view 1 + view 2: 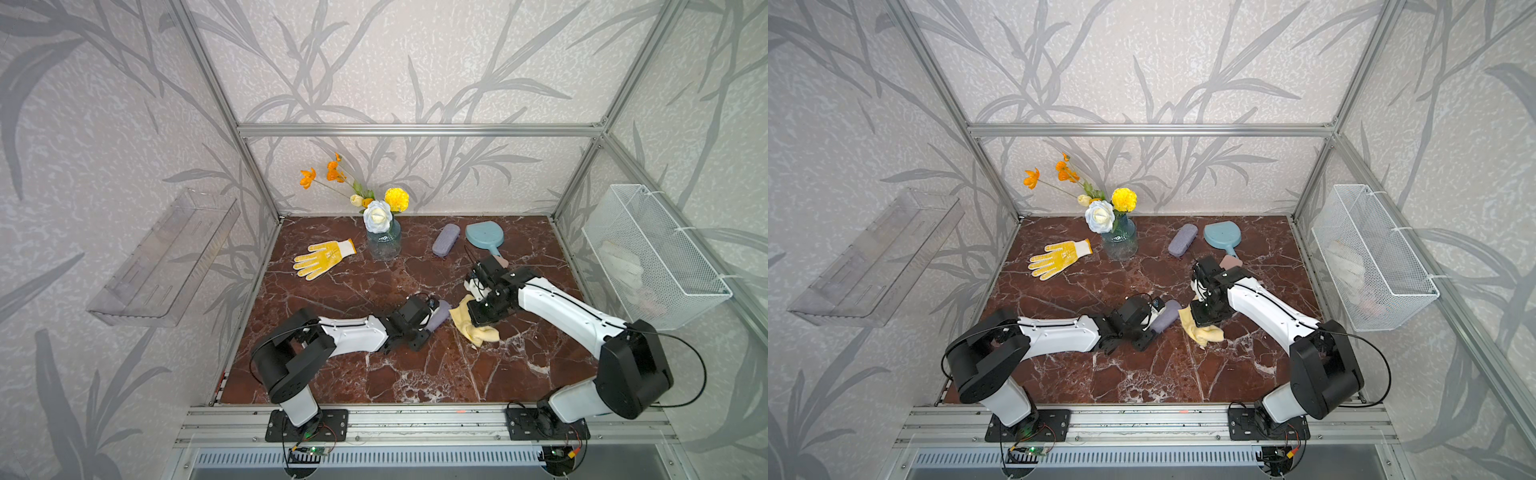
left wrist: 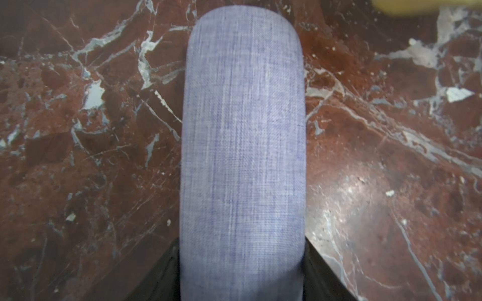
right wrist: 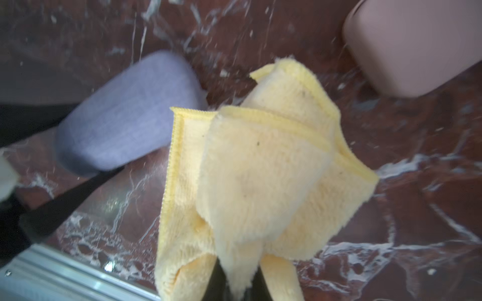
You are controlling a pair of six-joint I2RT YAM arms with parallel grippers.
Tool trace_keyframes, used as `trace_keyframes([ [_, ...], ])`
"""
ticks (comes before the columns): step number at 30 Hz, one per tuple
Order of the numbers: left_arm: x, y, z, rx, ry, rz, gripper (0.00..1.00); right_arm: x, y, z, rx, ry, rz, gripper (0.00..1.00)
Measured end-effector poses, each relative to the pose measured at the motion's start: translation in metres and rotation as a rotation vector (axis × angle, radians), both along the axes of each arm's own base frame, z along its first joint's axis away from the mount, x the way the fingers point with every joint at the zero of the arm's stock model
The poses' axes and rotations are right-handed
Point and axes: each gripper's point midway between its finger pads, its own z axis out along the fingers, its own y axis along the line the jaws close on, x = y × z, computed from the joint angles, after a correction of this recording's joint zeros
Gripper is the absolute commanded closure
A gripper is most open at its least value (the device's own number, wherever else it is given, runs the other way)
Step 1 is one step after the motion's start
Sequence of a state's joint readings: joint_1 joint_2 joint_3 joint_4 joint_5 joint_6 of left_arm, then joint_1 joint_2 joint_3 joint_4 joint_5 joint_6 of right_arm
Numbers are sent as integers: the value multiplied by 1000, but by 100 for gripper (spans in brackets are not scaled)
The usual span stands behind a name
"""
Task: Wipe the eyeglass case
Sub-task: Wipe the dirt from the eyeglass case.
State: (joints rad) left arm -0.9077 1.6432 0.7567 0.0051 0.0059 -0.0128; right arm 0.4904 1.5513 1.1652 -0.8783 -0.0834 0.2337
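A lavender fabric eyeglass case (image 1: pixel 440 315) (image 1: pixel 1166 318) is held low over the red marble table (image 1: pixel 332 374), and my left gripper (image 1: pixel 428 323) is shut on its near end. In the left wrist view the case (image 2: pixel 242 146) runs straight out from the left gripper (image 2: pixel 241 276), with a black finger on each side. My right gripper (image 1: pixel 478 316) is shut on a fluffy yellow cloth (image 1: pixel 478 332) (image 1: pixel 1204 332) that hangs down to the table. The cloth (image 3: pixel 260 169) sits right beside the case's far tip (image 3: pixel 125 114); I cannot tell whether they touch.
At the back lie a second lavender case (image 1: pixel 445 240), a blue hand mirror (image 1: pixel 484 237) and a pink case (image 3: pixel 412 44) just behind my right wrist. A glass vase of flowers (image 1: pixel 383 243) and a yellow glove (image 1: pixel 322 258) stand back left. A wire basket (image 1: pixel 652 257) hangs on the right wall.
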Motion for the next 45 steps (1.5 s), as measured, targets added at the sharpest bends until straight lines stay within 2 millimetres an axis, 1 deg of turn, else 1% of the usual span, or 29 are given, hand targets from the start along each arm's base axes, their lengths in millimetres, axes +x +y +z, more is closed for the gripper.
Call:
trace_keyframes([
  [2, -6, 1, 0, 13, -16, -32, 94, 24, 7, 3, -32, -38, 19, 100],
  [4, -8, -1, 1, 42, -51, -61, 94, 45, 18, -2, -66, -59, 55, 100],
  [6, -12, -3, 1, 76, -88, -95, 94, 63, 34, -16, -115, -65, 125, 100],
  [8, -14, -7, 2, 104, -117, -122, 94, 69, 48, -35, -169, -56, 205, 100],
  [9, -14, -8, 2, 117, -130, -132, 94, 68, 54, -46, -195, -44, 250, 100],
  [11, -13, -9, 3, 132, -146, -135, 94, 60, 60, -65, -232, -9, 313, 100],
  [13, -13, -9, 3, 140, -152, -135, 95, 53, 62, -74, -247, 2, 357, 100],
  [16, -13, -8, 3, 145, -154, -131, 96, 46, 61, -70, -192, -8, 357, 100],
  [19, -16, -10, 2, 131, -132, -140, 96, 38, 56, -69, -115, -11, 307, 100],
  [26, -25, -13, 0, 53, -13, -142, 97, 24, 51, -72, 49, -32, 102, 100],
  [29, -30, -15, -1, 24, 35, -141, 97, 15, 46, -67, 107, -34, 16, 100],
  [32, -31, -15, -1, 2, 76, -118, 97, 7, 40, -59, 155, -20, -50, 100],
  [35, -27, -13, -1, -16, 108, -69, 97, -7, 30, -55, 182, 31, -99, 100],
  [36, -23, -12, 0, -21, 111, -43, 97, -12, 27, -54, 188, 55, -111, 100],
  [39, -7, -3, -1, -30, 110, 45, 97, -37, 17, -59, 173, 160, -126, 100],
  [41, -2, 0, -1, -34, 111, 76, 97, -47, 11, -58, 163, 202, -137, 100],
  [43, 0, 2, 0, -35, 106, 91, 97, -49, 4, -51, 149, 206, -150, 100],
  [45, -1, 1, 0, -30, 92, 83, 96, -39, -3, -38, 112, 164, -155, 100],
])
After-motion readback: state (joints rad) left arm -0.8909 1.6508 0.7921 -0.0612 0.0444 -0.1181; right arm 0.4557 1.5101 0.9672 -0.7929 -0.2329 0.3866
